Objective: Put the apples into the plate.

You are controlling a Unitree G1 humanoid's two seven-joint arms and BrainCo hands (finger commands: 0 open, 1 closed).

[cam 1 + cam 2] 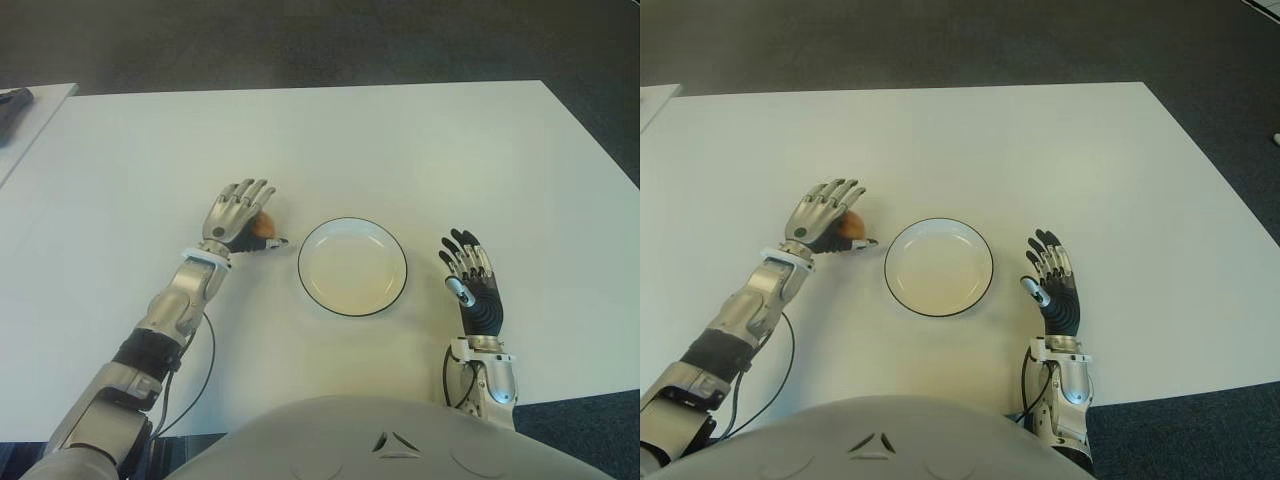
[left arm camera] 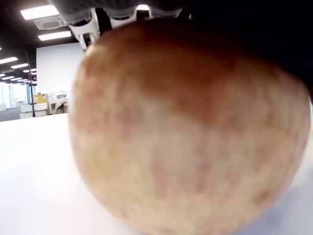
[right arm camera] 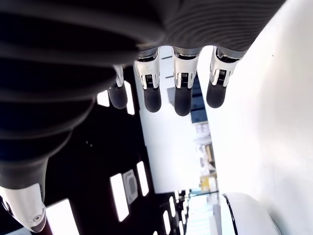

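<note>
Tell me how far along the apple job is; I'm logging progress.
Nothing is done yet: the plate holds no apple. In hand: the left hand is over the one visible apple, left of the plate on the table; a firm grasp isn't clear. The right hand shows right of the plate, open. Left: carrying the apple to the plate.

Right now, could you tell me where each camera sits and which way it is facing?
Left eye view: on the head, looking forward and down at the white table; both arms and the torso show, left hand over the apple, empty plate between the hands.
Right eye view: beside it, same scene; right hand open, right of the plate.
Left wrist view: on the left wrist, filled by the apple, fingertips at its edge.
Right wrist view: on the right wrist, past its own open fingers.
Shared: both eye views; the right wrist view also catches the plate's rim.
</note>
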